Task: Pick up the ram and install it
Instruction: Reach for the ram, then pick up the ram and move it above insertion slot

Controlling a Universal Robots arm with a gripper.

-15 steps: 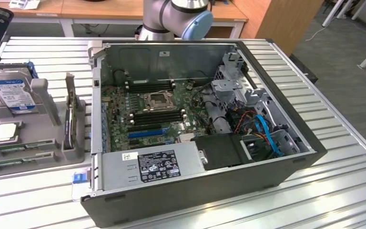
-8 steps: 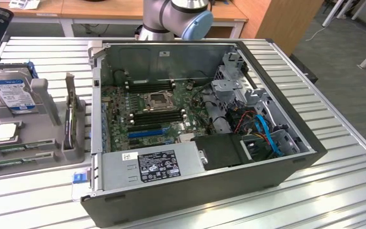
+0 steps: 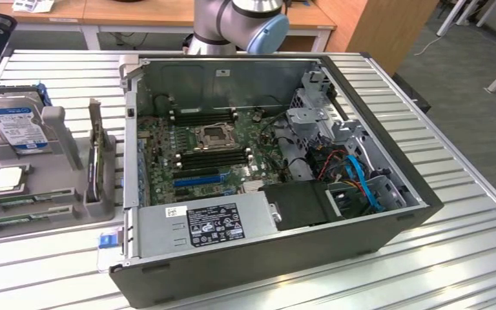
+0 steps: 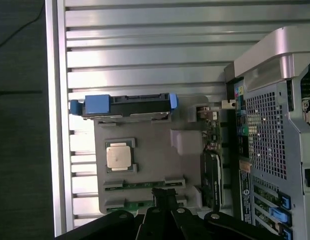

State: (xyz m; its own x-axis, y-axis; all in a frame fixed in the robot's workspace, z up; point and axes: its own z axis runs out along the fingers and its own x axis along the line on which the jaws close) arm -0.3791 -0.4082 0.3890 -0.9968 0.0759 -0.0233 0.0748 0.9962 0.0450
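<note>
Ram point(image 4: 144, 184): on the slatted counter point(image 3: 454, 271), outside the open computer case point(image 3: 274, 271), in the grey holder point(image 4: 155, 130), two green sticks standing on edge side by side. My tool point(image 4: 165, 196) hovers over them, tips pressed together, gripping nothing. Hazards as I judge them: shut tips would strike a stick instead of straddling it; the close neighbour could be snagged; a skewed pinch could chip edge contacts

A ribbed metal table point(image 3: 464, 252) carried an open computer case point(image 3: 257, 274) and, just beside it, a grey parts holder point(image 4: 149, 150)
</note>
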